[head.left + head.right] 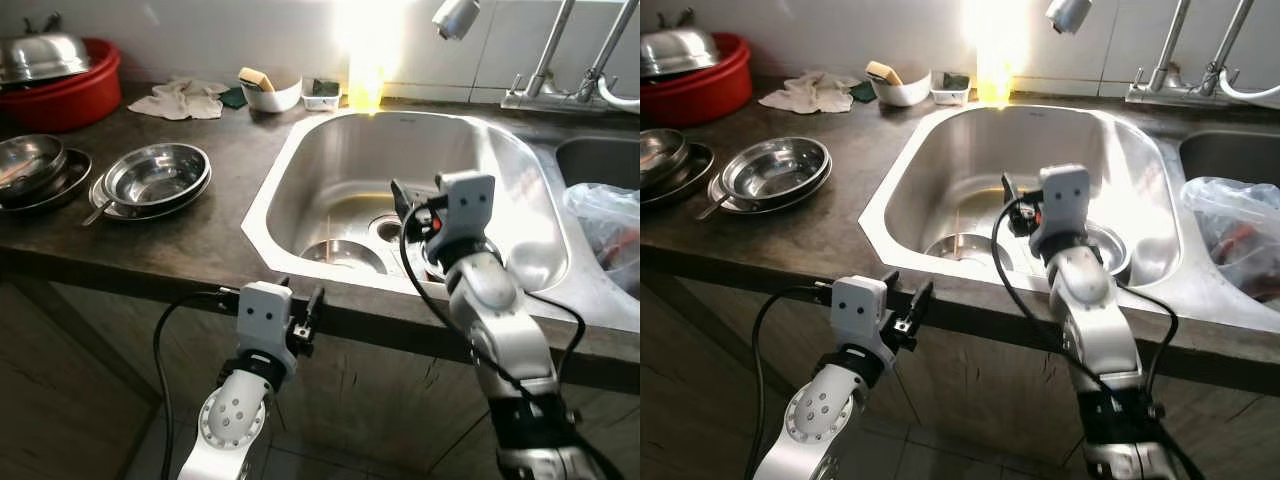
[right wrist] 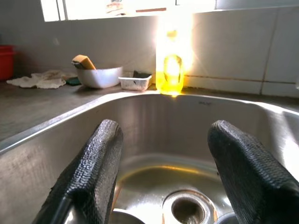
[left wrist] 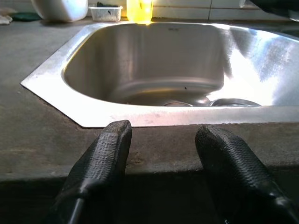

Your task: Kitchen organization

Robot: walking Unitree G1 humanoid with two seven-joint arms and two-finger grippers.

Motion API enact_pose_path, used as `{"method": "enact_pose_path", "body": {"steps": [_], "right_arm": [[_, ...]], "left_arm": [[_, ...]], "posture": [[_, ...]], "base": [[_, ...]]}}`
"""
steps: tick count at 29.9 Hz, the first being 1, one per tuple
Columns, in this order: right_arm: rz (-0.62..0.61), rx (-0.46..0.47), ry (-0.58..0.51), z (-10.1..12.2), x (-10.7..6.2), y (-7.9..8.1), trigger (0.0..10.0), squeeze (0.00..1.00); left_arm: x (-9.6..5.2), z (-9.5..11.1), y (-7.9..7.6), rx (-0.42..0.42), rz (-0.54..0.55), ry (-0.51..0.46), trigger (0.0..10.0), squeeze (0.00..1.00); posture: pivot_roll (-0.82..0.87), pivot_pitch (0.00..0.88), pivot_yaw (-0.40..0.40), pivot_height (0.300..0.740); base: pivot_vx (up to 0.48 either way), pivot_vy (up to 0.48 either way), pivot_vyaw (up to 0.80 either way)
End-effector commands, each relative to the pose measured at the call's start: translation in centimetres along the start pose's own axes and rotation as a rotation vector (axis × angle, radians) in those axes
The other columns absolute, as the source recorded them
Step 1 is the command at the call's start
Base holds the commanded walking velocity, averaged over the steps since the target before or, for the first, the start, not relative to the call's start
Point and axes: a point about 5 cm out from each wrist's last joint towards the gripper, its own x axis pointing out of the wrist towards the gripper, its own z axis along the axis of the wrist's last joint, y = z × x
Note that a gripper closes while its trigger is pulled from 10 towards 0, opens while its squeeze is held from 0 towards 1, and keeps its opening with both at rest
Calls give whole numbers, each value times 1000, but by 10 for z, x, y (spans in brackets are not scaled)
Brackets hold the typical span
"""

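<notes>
Nearest, the left gripper (image 1: 303, 312) waits just below the front edge of the sink (image 1: 300, 170), its fingers (image 3: 105, 156) parted with nothing between them, probably parked while the other arm works. Beyond it, the right gripper (image 2: 161, 172) hangs over the sink's front rim and aims roughly level across the basin, its fingers (image 2: 91, 170) spread wide and empty, seemingly lining up for the steel bowls (image 1: 345, 255) lying on the sink floor beside the drain (image 2: 186, 207). Those look like the things to be tidied; the stacked steel dishes (image 1: 155, 180) on the counter to the sink's left suggest where washed ware is gathered. Behind the sink stand a yellow bottle (image 2: 170, 74), a white bowl with a sponge (image 2: 98, 74) and a small tray (image 2: 134, 82). Only the head views take in the counter dishes and the bagged items (image 1: 605, 225) to the sink's right; the right wrist view shows the drain plainly, while glare washes out the bottle seen from the head.
</notes>
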Motion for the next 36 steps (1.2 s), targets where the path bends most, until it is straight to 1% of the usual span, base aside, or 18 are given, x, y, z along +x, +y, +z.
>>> {"method": "enact_pose_path", "body": {"steps": [1, 2, 3, 6, 11, 12, 15, 17, 20, 27, 36], "right_arm": [[-9, 30, -29, 5, -11, 3, 10000, 0], [-9, 30, -29, 5, -11, 3, 10000, 0], [-19, 38, -28, 4, -17, 4, 10000, 0], [-40, 57, -4, -1, -27, 5, 10000, 0], [-48, 70, 12, -3, -30, 8, 10000, 0], [-50, 79, 23, -4, -33, 10, 10000, 0], [-46, 111, 48, -5, -38, 18, 10000, 0], [-45, 115, 50, -5, -39, 19, 10000, 0], [-42, 136, 52, -4, -37, 21, 10000, 0], [-43, 138, 57, -2, -35, 20, 10000, 0], [-44, 133, 49, 2, -32, 17, 10000, 0]], "left_arm": [[2, -1, 1, -10, -6, -1, 10000, 0], [2, -1, 1, -10, -6, -1, 10000, 0], [3, -1, 2, -14, -6, -1, 10000, 0], [6, -2, 3, -15, -7, -1, 10000, 0], [8, -2, 4, -13, -10, -4, 10000, 0], [9, -1, 4, -11, -11, -8, 10000, 0], [12, -1, 6, -11, -9, -13, 10000, 0], [12, -2, 6, -11, -8, -13, 10000, 0], [12, -2, 5, -13, -8, -12, 10000, 0], [12, -2, 6, -12, -5, -14, 10000, 0], [11, -1, 8, -8, 12, -22, 10000, 0]], "posture": [[80, 29, 25, 740], [80, 29, 25, 740], [77, 25, 33, 740], [73, 17, 33, 740], [71, 15, 39, 740], [72, 14, 39, 740], [75, 12, 34, 740], [75, 12, 34, 740], [76, 13, 33, 740], [78, 19, 31, 740], [77, 22, 27, 740]], "base": [[0, 0, 600], [0, 0, 600], [0, 0, 800], [0, 0, 800], [0, 0, 800], [0, 0, 800], [0, 457, 800], [0, 476, 800], [0, 476, 0], [0, 480, 0], [0, 0, 0]]}}
